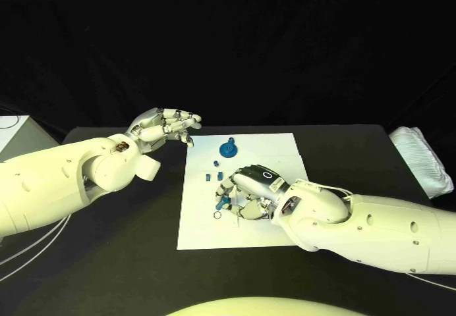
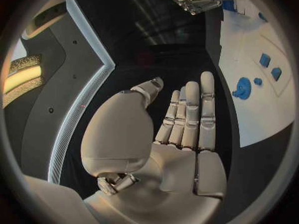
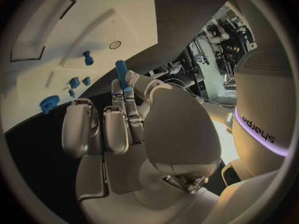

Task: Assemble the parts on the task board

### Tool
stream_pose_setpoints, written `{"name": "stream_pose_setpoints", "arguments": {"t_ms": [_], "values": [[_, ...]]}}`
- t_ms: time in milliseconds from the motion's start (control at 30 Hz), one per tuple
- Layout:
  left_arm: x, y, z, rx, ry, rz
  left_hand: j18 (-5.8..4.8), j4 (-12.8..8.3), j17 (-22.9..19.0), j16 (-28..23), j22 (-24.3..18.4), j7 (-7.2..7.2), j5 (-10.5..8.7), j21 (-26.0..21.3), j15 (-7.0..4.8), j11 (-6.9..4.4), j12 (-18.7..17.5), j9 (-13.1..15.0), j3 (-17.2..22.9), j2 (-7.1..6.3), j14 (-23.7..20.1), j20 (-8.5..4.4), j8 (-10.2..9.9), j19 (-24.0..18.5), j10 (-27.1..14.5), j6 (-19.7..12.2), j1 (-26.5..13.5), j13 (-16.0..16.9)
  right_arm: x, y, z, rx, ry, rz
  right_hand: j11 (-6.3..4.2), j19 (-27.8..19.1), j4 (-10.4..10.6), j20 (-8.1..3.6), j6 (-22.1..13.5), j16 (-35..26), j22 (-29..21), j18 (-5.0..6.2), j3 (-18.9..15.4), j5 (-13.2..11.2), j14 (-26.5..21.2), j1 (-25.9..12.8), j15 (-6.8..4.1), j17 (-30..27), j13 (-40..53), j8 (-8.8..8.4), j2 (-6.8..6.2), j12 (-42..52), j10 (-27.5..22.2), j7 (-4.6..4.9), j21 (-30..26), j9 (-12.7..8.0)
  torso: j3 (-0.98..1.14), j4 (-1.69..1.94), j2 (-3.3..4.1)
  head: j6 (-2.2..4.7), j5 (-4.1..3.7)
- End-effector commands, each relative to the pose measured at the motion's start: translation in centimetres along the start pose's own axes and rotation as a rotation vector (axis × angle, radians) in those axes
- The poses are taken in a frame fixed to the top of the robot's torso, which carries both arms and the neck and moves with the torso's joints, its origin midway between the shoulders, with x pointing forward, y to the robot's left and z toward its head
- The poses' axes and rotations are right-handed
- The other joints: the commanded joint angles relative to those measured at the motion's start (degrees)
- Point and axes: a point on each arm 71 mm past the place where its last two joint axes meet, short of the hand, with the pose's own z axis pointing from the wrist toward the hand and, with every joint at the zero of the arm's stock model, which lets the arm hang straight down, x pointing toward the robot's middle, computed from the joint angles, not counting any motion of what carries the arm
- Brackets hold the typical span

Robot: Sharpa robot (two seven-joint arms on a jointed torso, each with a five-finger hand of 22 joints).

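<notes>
The white task board (image 1: 266, 148) lies in the middle of the black table. On its far part are a blue gear (image 1: 228, 149) and small blue blocks (image 1: 217, 162). My right hand (image 1: 249, 194) hovers low over the board's left half and pinches a blue peg (image 3: 121, 73) between thumb and fingers. Beyond that peg lie the gear (image 3: 49, 103), two blocks (image 3: 74, 82) and another peg (image 3: 87, 58). A small dark ring (image 1: 217, 214) lies by the right hand. My left hand (image 1: 167, 125) is raised off the board's far left corner, fingers straight and empty (image 2: 187, 129). The gear (image 2: 241, 88) lies beyond its fingertips.
A white ribbed object (image 1: 423, 158) lies at the table's right edge. A white box (image 1: 14, 131) stands off the left side, with cables below it. The near part of the board (image 1: 223, 236) is bare.
</notes>
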Motion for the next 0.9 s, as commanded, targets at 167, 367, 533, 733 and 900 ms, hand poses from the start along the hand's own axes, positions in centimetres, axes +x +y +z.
{"name": "stream_pose_setpoints", "arguments": {"t_ms": [167,367,533,733,900], "values": [[0.3,-0.1,0.1,0.016,0.022,0.001,0.83,0.2,0.1,-0.1,-0.1,-0.02,-0.16,-0.2,0.35,0.21,-0.1,0.0,-0.1,-0.12,-0.2,-0.08,0.3,0.6,-0.1,-0.5,-0.1,0.0,1.0,-0.1,0.2,0.036,0.035,-0.077,-2.89,0.1,-0.4,-0.11,0.3,-0.1,0.0,-0.50,0.2,0.3,1.4,0.9,-0.30,-0.1,0.7,0.14,1.52,0.3,3.2,0.18,0.1,0.7,0.05,0.01,0.04,-0.24,0.20],[0.3,-0.1,0.1,0.014,0.022,0.001,0.83,0.2,0.1,-0.1,-0.1,-0.02,-0.16,-0.2,0.35,0.21,-0.1,0.0,-0.1,-0.12,-0.2,-0.08,0.3,0.6,-0.1,-0.5,-0.1,0.0,1.3,-0.2,0.4,0.051,0.042,-0.101,-2.89,0.1,-0.5,-0.11,0.3,-0.1,0.0,-0.50,0.2,0.3,1.4,0.9,-0.30,-0.2,0.7,0.17,1.50,0.2,3.2,0.19,0.1,0.7,-0.01,0.05,-0.03,-0.61,0.09],[0.3,-0.1,0.1,0.013,0.023,0.001,0.83,0.2,0.1,-0.1,-0.1,-0.02,-0.16,-0.2,0.35,0.21,-0.1,0.0,-0.1,-0.12,-0.2,-0.08,0.3,0.6,-0.1,-0.5,-0.1,0.0,1.6,-0.1,0.5,0.051,0.048,-0.105,-2.89,0.1,-0.5,-0.11,0.3,-0.1,0.0,-0.50,0.2,0.3,1.4,0.9,-0.30,-0.2,0.7,0.17,1.50,0.2,3.2,0.19,0.1,0.7,0.01,0.03,0.05,-0.69,0.23],[0.3,-0.1,0.1,0.011,0.024,0.001,0.83,0.2,0.1,-0.1,-0.1,-0.02,-0.16,-0.2,0.35,0.21,-0.1,0.0,-0.1,-0.12,-0.2,-0.08,0.3,0.6,-0.1,-0.5,-0.1,0.0,1.9,0.2,0.7,0.048,0.052,-0.106,-2.89,0.1,-0.5,-0.11,0.3,-0.1,0.0,-0.50,0.2,0.3,1.4,0.9,-0.30,-0.2,0.7,0.17,1.50,0.2,3.2,0.19,0.1,0.7,-0.03,-0.02,0.02,-0.73,0.30],[0.3,-0.1,0.1,0.010,0.025,0.000,0.83,0.2,0.1,-0.1,-0.1,-0.02,-0.16,-0.2,0.35,0.21,-0.1,0.0,-0.1,-0.12,-0.2,-0.08,0.3,0.6,-0.1,-0.5,-0.1,0.0,2.2,0.2,0.8,0.052,0.060,-0.106,-2.89,0.1,-0.5,-0.11,0.3,-0.1,0.0,-0.50,0.2,0.3,1.4,0.9,-0.30,-0.2,0.7,0.17,1.50,0.2,3.2,0.19,0.1,0.7,0.00,0.01,-0.01,-0.96,0.31]]}}
